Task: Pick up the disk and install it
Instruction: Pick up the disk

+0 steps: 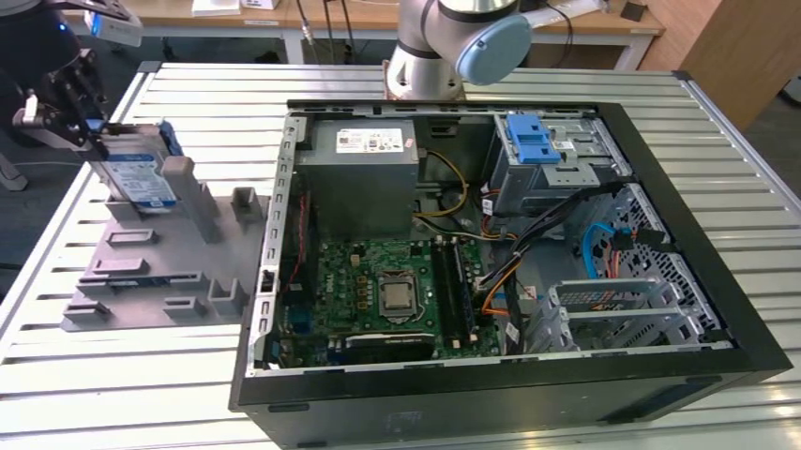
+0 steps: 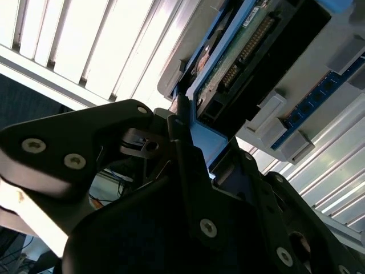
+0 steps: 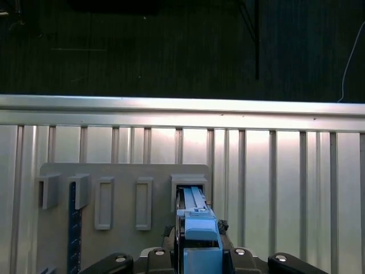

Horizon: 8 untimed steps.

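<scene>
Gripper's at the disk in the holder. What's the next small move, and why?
Probably a short straight lift. The gripper looks closed on the disk, which stands upright in a slot of the grey holder, so it should clear that slot before any sideways travel.

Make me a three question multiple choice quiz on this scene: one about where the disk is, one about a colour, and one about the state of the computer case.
1. Where is the disk?
A) standing on edge in the grey holder at the exterior view's left
B) in a person's hand
C) in a cardboard box

2. What colour is the latch on the drive cage?
A) red
B) blue
C) yellow

3. The computer case is:
A) closed
B) wrapped in foil
C) open, with its motherboard showing

Answers: 1 A, the disk stands upright in a slot of the holder. 2 B, the plastic is bright blue in the exterior view. 3 C, no side panel covers the inside.
</scene>
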Each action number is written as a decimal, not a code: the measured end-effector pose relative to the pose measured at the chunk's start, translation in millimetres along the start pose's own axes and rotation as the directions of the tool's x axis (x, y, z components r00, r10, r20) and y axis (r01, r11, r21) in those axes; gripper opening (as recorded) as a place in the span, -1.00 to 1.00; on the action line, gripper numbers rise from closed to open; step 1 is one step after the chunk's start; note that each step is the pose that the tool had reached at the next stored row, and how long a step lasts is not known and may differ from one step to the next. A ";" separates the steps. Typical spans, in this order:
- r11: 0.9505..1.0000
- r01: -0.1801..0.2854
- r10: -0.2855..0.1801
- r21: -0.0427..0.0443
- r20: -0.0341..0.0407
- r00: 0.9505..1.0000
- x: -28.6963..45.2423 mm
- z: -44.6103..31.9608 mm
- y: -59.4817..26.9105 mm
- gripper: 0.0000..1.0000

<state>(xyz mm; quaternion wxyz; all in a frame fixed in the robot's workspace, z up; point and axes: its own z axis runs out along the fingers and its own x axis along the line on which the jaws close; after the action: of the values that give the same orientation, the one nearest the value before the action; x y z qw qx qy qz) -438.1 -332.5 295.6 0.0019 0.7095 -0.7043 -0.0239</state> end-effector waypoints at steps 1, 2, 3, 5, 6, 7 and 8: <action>1.000 0.000 0.000 0.000 0.000 1.000 0.0 -1.2 0.0 -0.26; 1.000 0.000 0.000 0.000 0.000 1.000 -0.1 -2.4 0.1 -0.26; 1.000 0.000 0.000 0.000 0.000 1.000 -0.1 -3.5 0.1 -0.26; 1.000 0.000 0.000 0.000 0.000 1.000 -0.2 -5.6 0.2 -0.26; 1.000 0.000 0.000 0.000 0.000 1.000 -0.2 -6.9 0.3 -0.26; 1.000 0.000 0.000 0.000 0.000 1.000 -0.3 -8.1 0.3 -0.26; 1.000 0.000 0.000 0.000 0.000 1.000 -0.3 -9.4 0.3 -0.26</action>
<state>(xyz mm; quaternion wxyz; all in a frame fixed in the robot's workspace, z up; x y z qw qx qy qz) -438.1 -332.5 305.0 0.0019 0.7095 -0.7043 -0.0239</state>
